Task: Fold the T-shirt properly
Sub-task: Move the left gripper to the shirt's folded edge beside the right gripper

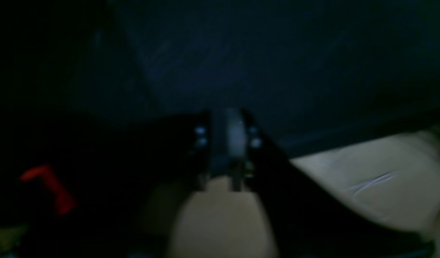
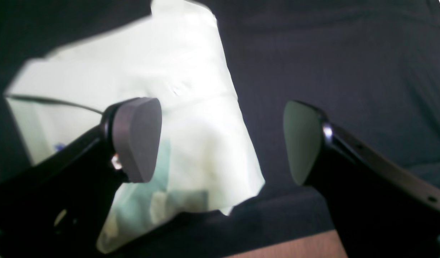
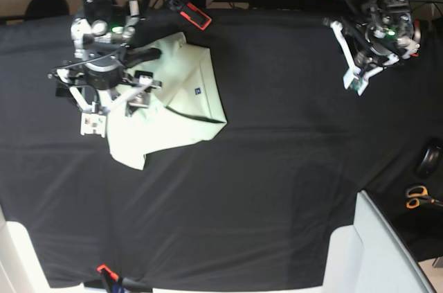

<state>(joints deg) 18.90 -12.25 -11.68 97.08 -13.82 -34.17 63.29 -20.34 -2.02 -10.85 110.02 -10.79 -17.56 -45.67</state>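
Left wrist view is dark and blurred. The left pincer (image 1: pixel 227 143) shows as two black fingers with only a narrow slot between them; whether they are apart or pressed together I cannot tell, and nothing can be made out in the slot but a pale smear. Behind them lies the black tablecloth (image 1: pixel 277 64). At the lower right a pale floor (image 1: pixel 366 186) shows past the cloth's edge, and a red mark (image 1: pixel 49 186) glows at the lower left.

Right wrist view shows the right pincer (image 2: pixel 221 143) with its two pads standing wide apart and nothing between them. The T-shirt (image 2: pixel 191 118), pale mint green, lies flat on the black tablecloth (image 2: pixel 330 71) under and behind the left pad (image 2: pixel 137 138); the other pad is over bare cloth. A thin dark gap between layers of the shirt shows at the left.

Base view shows the tabletop covered by the black tablecloth (image 3: pixel 277 168). The T-shirt (image 3: pixel 180 109) lies at the far left, partly folded, with a small dark label (image 3: pixel 197 90) on it. The right pincer (image 3: pixel 114 102) hangs over the shirt's left part, spread wide. The left pincer (image 3: pixel 356 84) is at the far right, well apart from the shirt, over bare cloth. Orange-handled scissors (image 3: pixel 417 198) lie at the right edge, beyond the cloth.
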